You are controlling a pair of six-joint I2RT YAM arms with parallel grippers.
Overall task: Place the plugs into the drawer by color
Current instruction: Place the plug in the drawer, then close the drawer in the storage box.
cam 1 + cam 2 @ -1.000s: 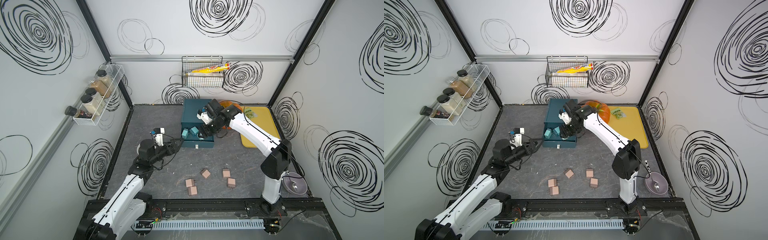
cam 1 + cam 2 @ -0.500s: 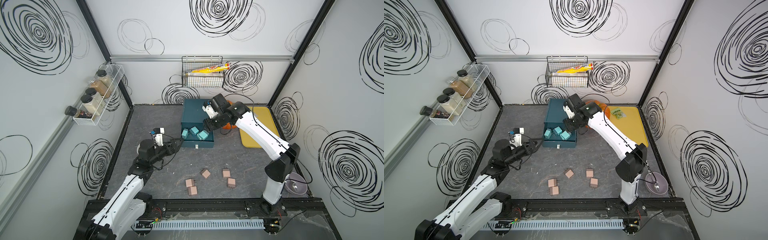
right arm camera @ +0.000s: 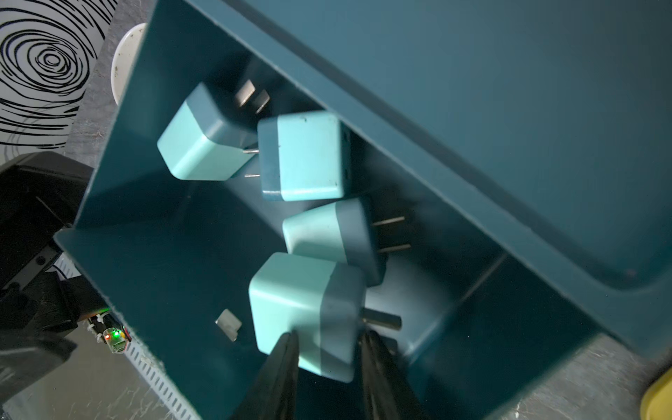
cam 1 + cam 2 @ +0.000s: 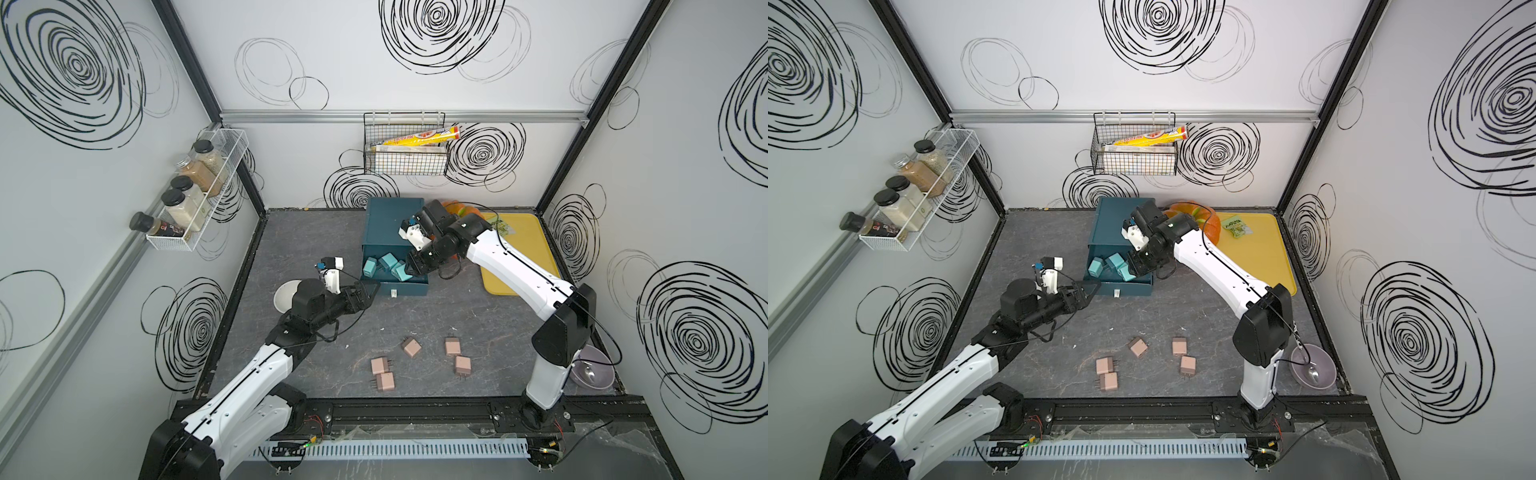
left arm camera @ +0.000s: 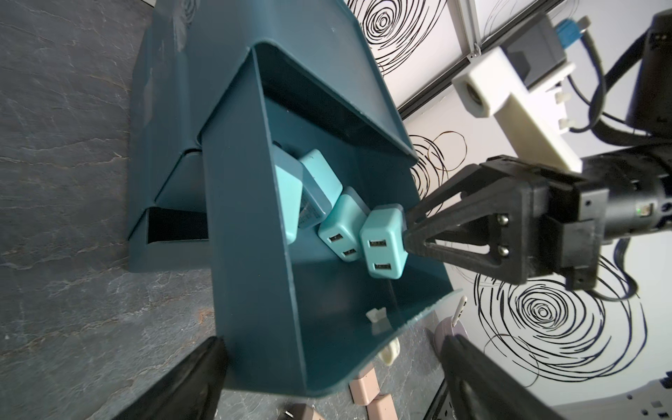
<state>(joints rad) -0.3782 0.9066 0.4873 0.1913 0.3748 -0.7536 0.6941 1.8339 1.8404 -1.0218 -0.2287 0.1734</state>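
Underfoot, so to speak, lies a dark grey, stone-veined tabletop [image 4: 498,316], boxed in by white walls scrawled with black swirls and edged by black frame posts. A white wire rack [image 4: 199,195] of spice jars hangs on the left wall, and a black wire basket [image 4: 405,162] holding a yellow box hangs on the back wall.

Toward the back stands the dark teal drawer chest [image 4: 390,220], with one drawer pulled out toward the front. Four teal plugs [image 3: 309,156] lie loose inside it. The right end effector [image 4: 409,270] reaches down into the same drawer, part open and empty, its fingertips just by one of the teal plugs. The left end effector [image 4: 372,293] hangs with its jaws spread wide at the drawer's front left corner; in the left wrist view the drawer's front wall sits between its fingers, and I cannot tell whether they touch it.

Five pale pink plugs [image 4: 411,347] are scattered on the bare tabletop near the front, between the two arm bases.

A yellow tray [image 4: 523,257] lies to the right with a small green packet [image 4: 1237,226] on it. The right arm crosses in front of an orange pumpkin [image 4: 453,205], hiding part of it, and the left arm covers part of a white dish [image 4: 284,295]. A purple bowl [image 4: 590,372] with a spoon sits at the front right corner
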